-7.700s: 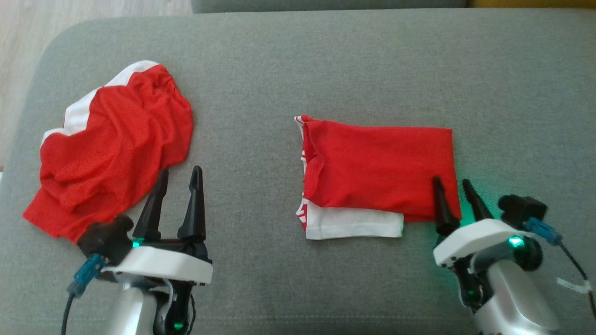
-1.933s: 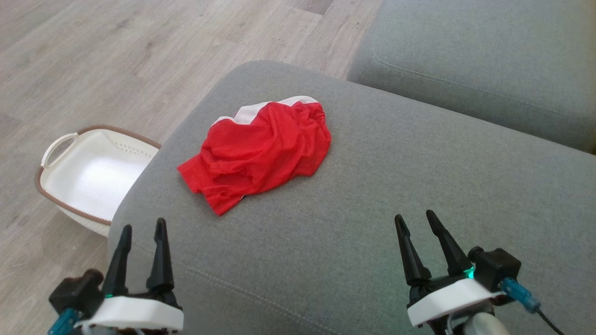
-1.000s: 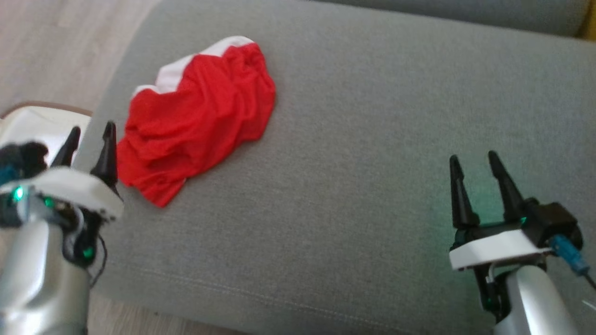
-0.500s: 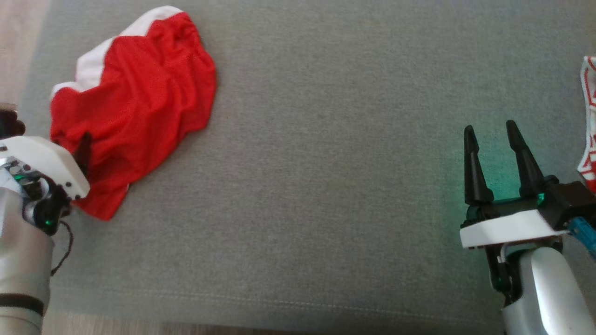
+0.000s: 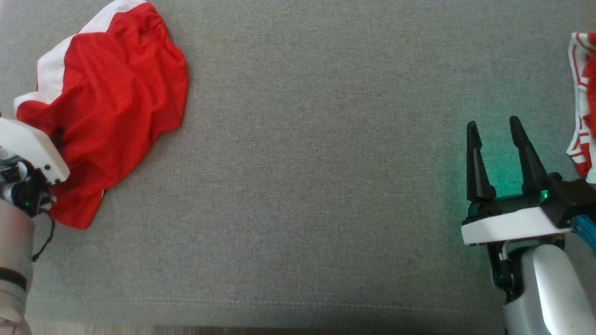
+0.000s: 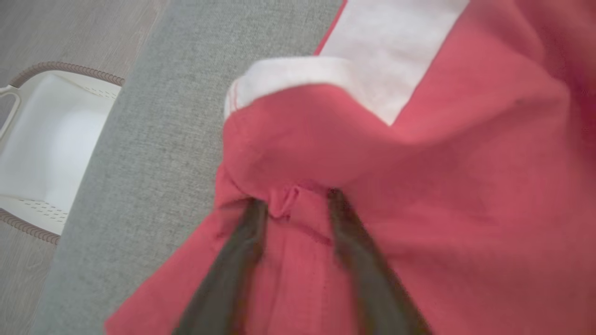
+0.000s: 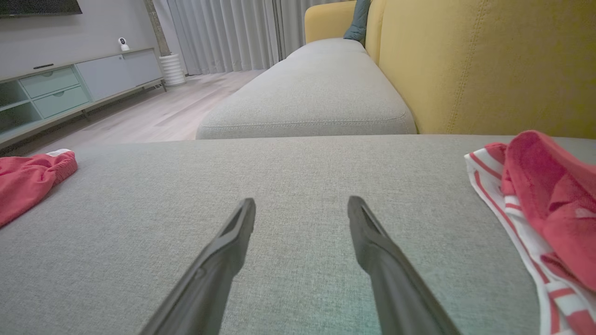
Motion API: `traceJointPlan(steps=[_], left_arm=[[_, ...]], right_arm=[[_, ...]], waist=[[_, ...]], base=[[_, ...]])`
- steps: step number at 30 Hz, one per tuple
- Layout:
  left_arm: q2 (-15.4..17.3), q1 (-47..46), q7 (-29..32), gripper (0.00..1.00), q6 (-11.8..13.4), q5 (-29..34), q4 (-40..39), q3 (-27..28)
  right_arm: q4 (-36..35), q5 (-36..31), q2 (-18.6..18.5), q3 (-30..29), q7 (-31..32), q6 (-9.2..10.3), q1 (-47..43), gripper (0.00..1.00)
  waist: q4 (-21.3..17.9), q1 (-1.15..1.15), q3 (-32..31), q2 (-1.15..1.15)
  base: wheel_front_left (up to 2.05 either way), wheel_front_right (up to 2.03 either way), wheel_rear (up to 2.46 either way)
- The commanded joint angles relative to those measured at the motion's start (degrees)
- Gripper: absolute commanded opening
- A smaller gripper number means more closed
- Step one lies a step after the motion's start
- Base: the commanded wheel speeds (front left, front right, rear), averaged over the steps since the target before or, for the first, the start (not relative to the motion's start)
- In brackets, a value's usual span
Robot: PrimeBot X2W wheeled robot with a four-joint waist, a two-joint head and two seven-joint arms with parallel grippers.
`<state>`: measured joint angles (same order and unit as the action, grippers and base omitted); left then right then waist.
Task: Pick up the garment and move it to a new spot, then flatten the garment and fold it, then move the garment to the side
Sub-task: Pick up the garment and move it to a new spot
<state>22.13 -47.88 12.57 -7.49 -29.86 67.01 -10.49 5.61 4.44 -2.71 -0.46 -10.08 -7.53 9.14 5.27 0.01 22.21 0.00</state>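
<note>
The garment point(image 5: 107, 93) is a crumpled red piece with a white band, lying at the far left of the grey sofa cushion point(image 5: 302, 163). In the left wrist view the garment point(image 6: 419, 163) is close up. My left gripper point(image 6: 294, 200) is pressed into its red cloth, fingers partly drawn in but still apart, with a small fold bunched between the tips. In the head view the white left wrist housing point(image 5: 28, 149) covers those fingers at the garment's left edge. My right gripper point(image 5: 493, 123) hovers open and empty over bare cushion at the right. From the right wrist view the garment point(image 7: 23, 181) lies far to the left.
A second red garment with white striped trim point(image 5: 582, 93) lies at the cushion's right edge, close to my right gripper point(image 7: 301, 202). A white basket point(image 6: 46, 139) stands on the wooden floor beside the cushion's left end. A yellow sofa back point(image 7: 489, 60) rises behind. The cushion's front seam runs along the bottom.
The head camera has swung, shifting the whole picture. My left gripper has gone forward into the garment's left edge and its fingers have drawn closer together. The right gripper stays open.
</note>
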Motion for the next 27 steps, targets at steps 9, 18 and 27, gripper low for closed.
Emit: traceJointPlan(steps=[9,18,27], left_arm=[[3.0,0.3,-9.3,0.0,0.0,-2.8,-5.7,-1.3],[4.6,1.1,-9.4,0.0,0.0,-7.4,-21.6,-6.1],[-1.1,2.7,-3.6,0.0,3.6,-8.6,-38.3,-9.3]], right_arm=[[1.0,1.1,-0.2,-0.5,-1.8,0.04,2.2,1.0],[1.6,0.4,-0.2,-6.9,-2.5,0.04,3.1,1.0],[-2.0,-1.1,-0.2,-10.3,0.5,0.04,6.2,1.0]], waist=[[0.4,-0.01,-6.0,0.0],[-0.6,-0.01,-11.8,0.0],[-5.1,-0.01,-14.1,0.0]], base=[[0.0,0.0,0.0],[0.0,0.0,0.0],[0.0,0.0,0.0]])
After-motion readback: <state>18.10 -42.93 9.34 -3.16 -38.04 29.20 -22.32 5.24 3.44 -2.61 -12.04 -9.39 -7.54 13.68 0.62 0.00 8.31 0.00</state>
